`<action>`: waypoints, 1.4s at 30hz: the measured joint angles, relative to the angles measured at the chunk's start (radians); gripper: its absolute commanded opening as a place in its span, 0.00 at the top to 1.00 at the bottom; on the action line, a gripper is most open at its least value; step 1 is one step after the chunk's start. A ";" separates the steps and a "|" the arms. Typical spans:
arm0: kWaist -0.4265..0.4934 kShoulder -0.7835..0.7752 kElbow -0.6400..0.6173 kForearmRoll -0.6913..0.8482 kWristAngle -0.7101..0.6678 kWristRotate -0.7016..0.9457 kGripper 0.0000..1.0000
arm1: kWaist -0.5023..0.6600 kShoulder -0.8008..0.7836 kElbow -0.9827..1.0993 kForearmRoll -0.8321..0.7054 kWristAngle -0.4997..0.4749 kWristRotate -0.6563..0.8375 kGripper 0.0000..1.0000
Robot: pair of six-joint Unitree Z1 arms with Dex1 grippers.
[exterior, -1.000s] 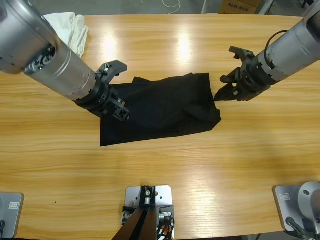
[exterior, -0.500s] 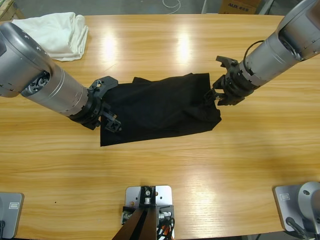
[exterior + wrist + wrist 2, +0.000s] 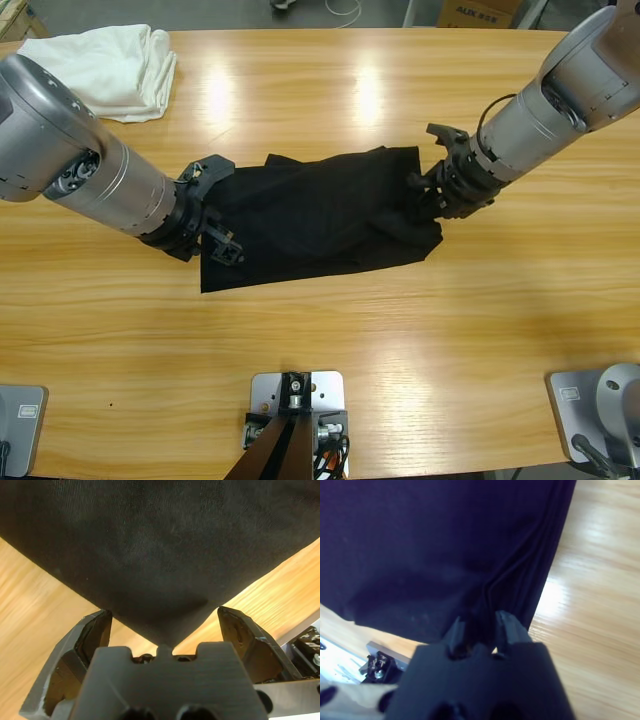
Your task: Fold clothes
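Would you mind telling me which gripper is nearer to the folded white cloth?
Left. The left gripper is at the black shirt's end below the white cloth; the right gripper is at the shirt's far end.

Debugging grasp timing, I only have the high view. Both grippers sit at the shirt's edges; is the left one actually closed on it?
Observer: No. The left wrist view shows the left gripper open, its two jaws spread wide with a corner of the black polo shirt lying between them.
Operator: And the right one?
Observer: The right wrist view shows the right gripper with its jaws drawn close together on a bunched fold of the shirt's edge.
Operator: Is the cloth flat there?
Observer: No. Creases fan out from that gripper and run along the edge beside the wooden table.
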 measured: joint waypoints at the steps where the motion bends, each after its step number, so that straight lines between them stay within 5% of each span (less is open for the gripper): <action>1: 0.000 -0.001 0.005 -0.004 0.000 0.000 0.16 | 0.000 0.000 0.002 0.000 0.000 0.000 1.00; 17: 0.000 -0.010 0.068 -0.055 0.000 0.000 0.15 | -0.009 -0.089 -0.010 0.184 -0.030 -0.092 1.00; 18: 0.000 -0.010 0.069 -0.057 0.000 0.000 0.15 | -0.009 -0.084 -0.016 0.198 -0.042 -0.099 0.85; 19: 0.000 -0.010 0.069 -0.059 -0.001 0.000 0.15 | -0.009 -0.077 -0.020 0.204 -0.060 -0.108 0.20; 20: 0.000 -0.010 0.069 -0.062 -0.002 0.000 0.15 | -0.010 -0.068 -0.022 0.207 -0.077 -0.115 0.01; 21: 0.000 -0.010 0.069 -0.065 -0.003 0.000 0.15 | -0.011 -0.056 -0.024 0.208 -0.096 -0.121 0.00; 25: 0.000 -0.010 0.071 -0.070 -0.012 0.000 0.16 | -0.012 -0.029 -0.040 0.208 -0.181 -0.128 0.01; 27: 0.000 -0.014 0.076 -0.071 -0.013 0.000 0.19 | -0.012 -0.044 -0.049 0.211 -0.230 -0.128 0.12; 28: 0.000 -0.017 0.077 -0.071 -0.013 0.000 0.24 | -0.012 -0.060 -0.058 0.217 -0.248 -0.128 0.31; 30: 0.000 -0.029 0.077 -0.071 -0.013 0.000 0.34 | -0.013 -0.109 -0.097 0.239 -0.263 -0.128 0.93; 31: 0.000 -0.038 0.077 -0.071 -0.013 0.000 0.51 | -0.013 -0.136 -0.119 0.253 -0.263 -0.128 1.00; 33: 0.000 -0.057 0.065 -0.071 -0.013 0.000 0.99 | -0.013 -0.174 -0.147 0.264 -0.250 -0.128 1.00; 42: -0.054 -0.071 0.069 -0.168 0.005 0.000 1.00 | -0.055 -0.176 -0.035 -0.013 0.095 -0.211 1.00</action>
